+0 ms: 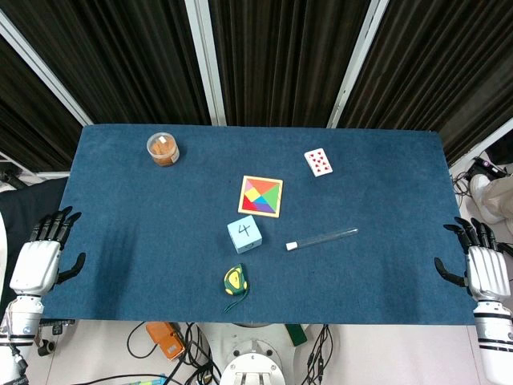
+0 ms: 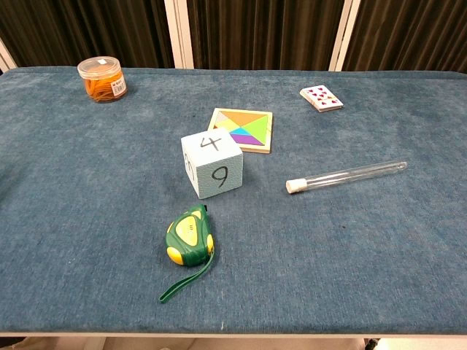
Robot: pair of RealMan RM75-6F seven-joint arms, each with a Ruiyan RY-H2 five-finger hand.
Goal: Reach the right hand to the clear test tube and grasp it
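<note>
our right hand (image 1: 486, 269) rests released at the bench (image 1: 385, 265) edge, well apart from the test tube (image 1: 322, 238) lying flat beside the number cube (image 1: 244, 234).

A: Item list, table (image 1: 120, 208)?
B: Jar (image 1: 163, 148) near the far left corner; playing cards (image 1: 318, 162) far side, right of centre.
A: Centre?
B: Tangram puzzle (image 1: 261, 196); numbered cube (image 1: 244, 233) just before it; tape measure (image 1: 235, 280) nearer the front edge.
A: Test tube (image 1: 321, 238)?
B: Lying flat right of the cube, apart from it.
A: Hands?
B: Left hand (image 1: 40, 258) at the left edge, right hand (image 1: 483, 265) at the right edge.
</note>
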